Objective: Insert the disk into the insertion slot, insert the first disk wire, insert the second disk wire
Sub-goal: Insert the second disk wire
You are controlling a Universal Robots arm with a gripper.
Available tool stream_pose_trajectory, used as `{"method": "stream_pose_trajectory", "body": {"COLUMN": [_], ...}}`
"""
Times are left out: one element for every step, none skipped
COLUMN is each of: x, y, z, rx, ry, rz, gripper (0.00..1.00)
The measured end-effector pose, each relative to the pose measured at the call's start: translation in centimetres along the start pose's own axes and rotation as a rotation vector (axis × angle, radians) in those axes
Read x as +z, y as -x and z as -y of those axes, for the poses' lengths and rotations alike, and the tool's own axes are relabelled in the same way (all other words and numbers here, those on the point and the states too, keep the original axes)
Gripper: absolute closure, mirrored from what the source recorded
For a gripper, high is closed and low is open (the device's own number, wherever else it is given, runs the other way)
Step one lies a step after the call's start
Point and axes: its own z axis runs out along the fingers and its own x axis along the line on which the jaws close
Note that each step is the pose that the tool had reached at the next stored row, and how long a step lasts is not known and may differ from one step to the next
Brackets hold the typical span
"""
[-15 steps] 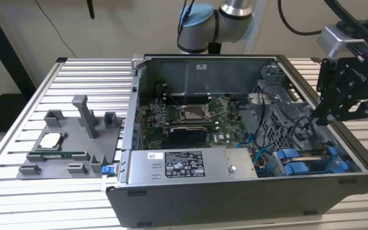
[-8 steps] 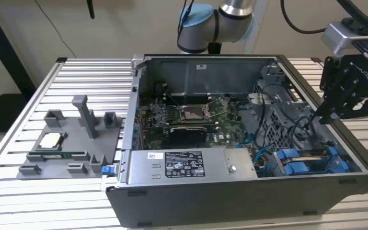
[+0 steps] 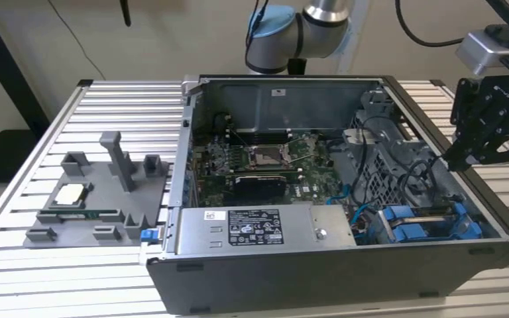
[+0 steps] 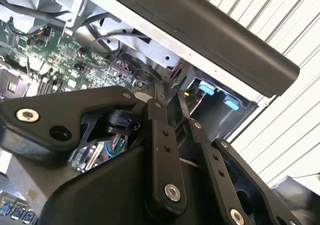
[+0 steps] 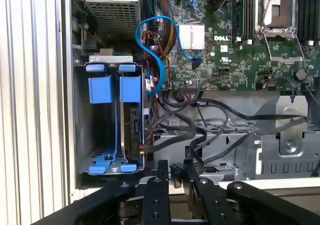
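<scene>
The disk (image 5: 134, 130) stands on edge in its blue carrier (image 5: 129, 87) inside the drive bay (image 5: 82, 125), beside a second blue carrier (image 5: 100, 87). In the exterior view the blue carriers (image 3: 423, 222) sit at the open computer case's front right corner. My gripper (image 5: 176, 177) hovers over the case's right wall (image 3: 489, 212), beyond the bay's end. Its fingers (image 5: 162, 185) are drawn close on a small black connector (image 5: 176, 175) of a black disk wire (image 5: 192, 157) that loops back into the case. The gripper (image 3: 460, 159) also shows from the side, and again in the second wrist view (image 4: 170, 92).
The motherboard (image 3: 254, 159) fills the case floor, with a power supply (image 3: 254, 228) at the front. A blue cable (image 5: 150, 45) curls by the bay, and black cables (image 5: 225, 125) cross the metal cage. A grey fixture (image 3: 95, 199) sits on the slatted table at the exterior view's left.
</scene>
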Motion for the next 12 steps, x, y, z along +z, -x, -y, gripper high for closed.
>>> {"method": "stream_pose_trajectory", "body": {"x": [-0.01, -0.01, 0.01, 0.01, 0.01, 0.01, 0.01, 0.01, 0.01, 0.01, 0.01, 0.01], "y": [0.00, 0.01, 0.01, 0.01, 0.01, 0.01, 0.01, 0.01, 0.01, 0.01, 0.01, 0.01], "z": [0.12, 0.23, 0.28, 0.28, 0.28, 0.29, 0.29, 0.29, 0.29, 0.29, 0.29, 0.29], "rx": [0.000, -0.001, -0.001, -0.001, -0.001, -0.001, -0.001, -0.001, -0.001, -0.001, -0.001, -0.001], "ry": [0.0001, 0.0001, 0.0001, 0.0002, 0.0001, 0.0002, 0.0002, 0.0002, 0.0002, 0.0002, 0.0002, 0.0002], "rz": [-0.0002, -0.0002, 0.0000, 0.0000, 0.0000, 0.0000, -0.0001, 0.0000, 0.0000, -0.0001, -0.0001, -0.0001], "gripper": [0.73, 0.73, 0.73, 0.73, 0.73, 0.73, 0.73, 0.73, 0.73, 0.73, 0.73, 0.76]}}
